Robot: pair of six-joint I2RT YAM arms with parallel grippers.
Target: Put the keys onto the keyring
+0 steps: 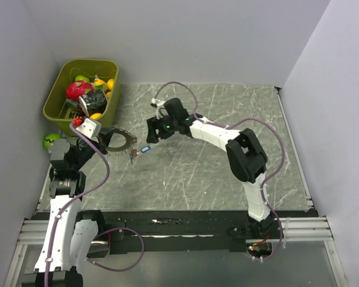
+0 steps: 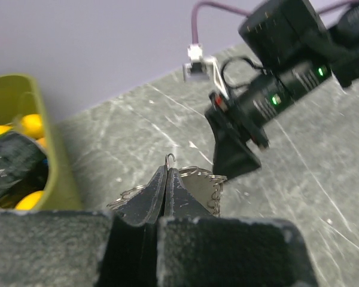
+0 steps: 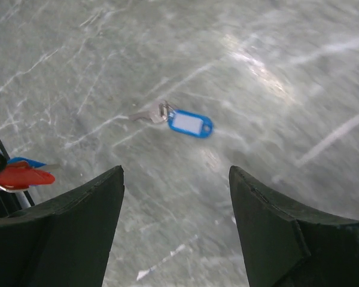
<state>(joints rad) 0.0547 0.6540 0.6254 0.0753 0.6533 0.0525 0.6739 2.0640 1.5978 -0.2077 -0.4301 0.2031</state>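
Keyring (image 2: 210, 182) pinched, blue-tagged key (image 3: 188, 123) loose on desk (image 3: 287, 60).
My left tool (image 2: 166, 182) clamps it; right tool (image 3: 176, 203) spread above the key.

In the left wrist view the pressed-together fingers of the left claw (image 2: 166, 173) cover the middle of the keyring (image 2: 198, 174). Only wire arcs show on either side, and the spot where the pads pinch it is hidden. The green bin (image 2: 57, 167) is cut by the left edge.

In the right wrist view the wide-set fingers of the right claw (image 3: 175, 173) run off the bottom. A red tag (image 3: 21, 177) is clipped at the left edge. The key (image 3: 147, 116) on the blue tag (image 3: 190, 124) is a blur, and from above it is too small to read.
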